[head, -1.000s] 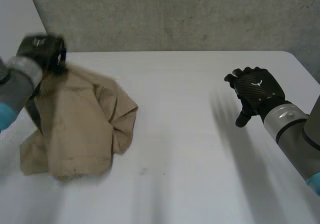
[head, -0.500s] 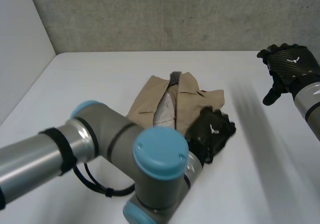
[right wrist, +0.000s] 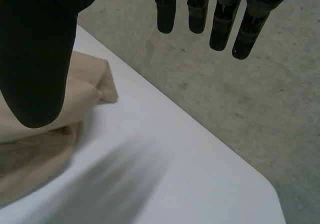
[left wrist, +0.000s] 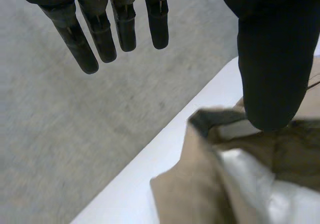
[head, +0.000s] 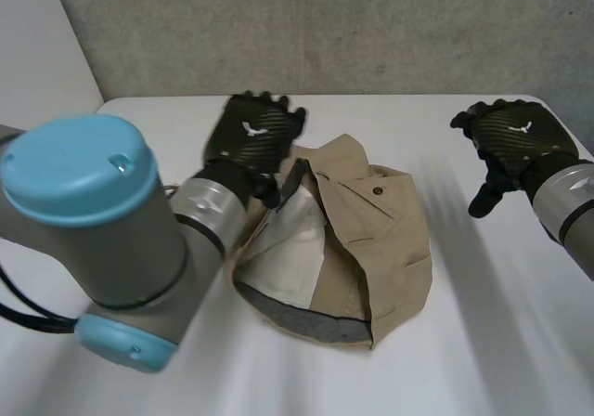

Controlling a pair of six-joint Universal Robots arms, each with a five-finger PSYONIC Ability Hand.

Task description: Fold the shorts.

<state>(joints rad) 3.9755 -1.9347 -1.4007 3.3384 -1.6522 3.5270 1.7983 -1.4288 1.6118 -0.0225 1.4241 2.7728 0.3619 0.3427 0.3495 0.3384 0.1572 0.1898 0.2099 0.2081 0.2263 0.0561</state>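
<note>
1. The shorts [head: 380,249] are plain tan with no print; where they lie open, the inside shows white pocket lining and a dark grey band along the waist edge
2. A small dark button [head: 378,191] stands out against the tan cloth
3. The left hand [head: 252,137] and right hand [head: 510,142] are black with a fine woven sheen, each with a small white mark on its back
4. The left arm [head: 121,249] is metallic grey with a light-blue cap [head: 74,170]
5. The table [head: 501,342] is plain white
6. The wall [head: 325,26] behind it is mottled grey, speckled like concrete
</note>
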